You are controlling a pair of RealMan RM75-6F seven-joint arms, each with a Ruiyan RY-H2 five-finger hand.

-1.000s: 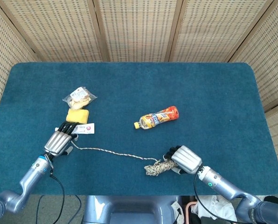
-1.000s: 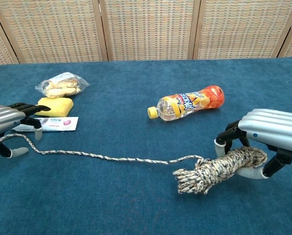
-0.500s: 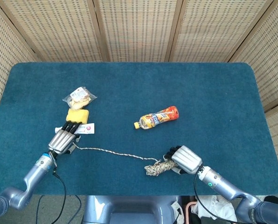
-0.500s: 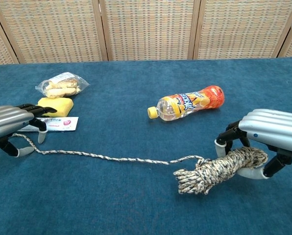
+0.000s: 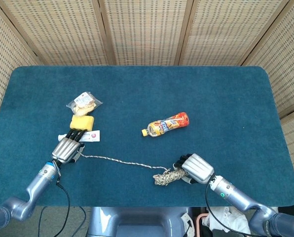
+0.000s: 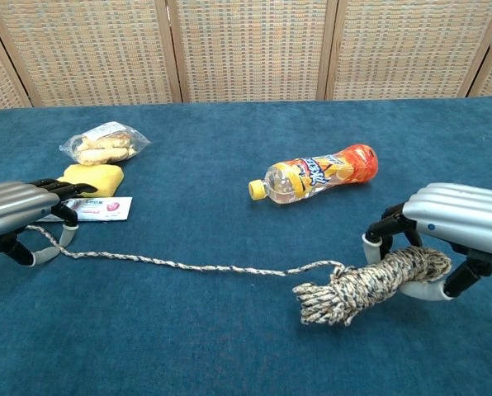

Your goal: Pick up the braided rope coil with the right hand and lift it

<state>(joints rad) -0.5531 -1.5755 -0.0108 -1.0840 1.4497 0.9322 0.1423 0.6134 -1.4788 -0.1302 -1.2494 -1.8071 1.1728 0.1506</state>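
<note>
Teal-blue carpet-like cloth covers the table (image 5: 226, 89), and near its front edge lies the beige-and-black braided rope coil (image 6: 370, 283). The silver right hand (image 6: 444, 235) sits over the coil's right end, dark fingers (image 6: 385, 227) curled down behind it and a pale thumb tip hooked beneath, so the hand grips the bundle; the coil's left end rests on the cloth. From the coil a single loose strand of the same rope (image 6: 180, 266) trails leftward across the cloth to the silver left hand (image 6: 19, 216). That hand lies low on the table with fingers curved over the strand's end; whether it pinches the strand or only rests on it cannot be told. Just beyond the left fingertips lies a flat white sachet with pink print (image 6: 97, 209), with a yellow sponge block (image 6: 92, 177) behind it and a clear plastic bag of pale snacks (image 6: 104, 142) further back. Mid-table, well apart from both hands, an orange-labelled plastic bottle with a yellow cap (image 6: 316, 174) lies on its side.
</note>
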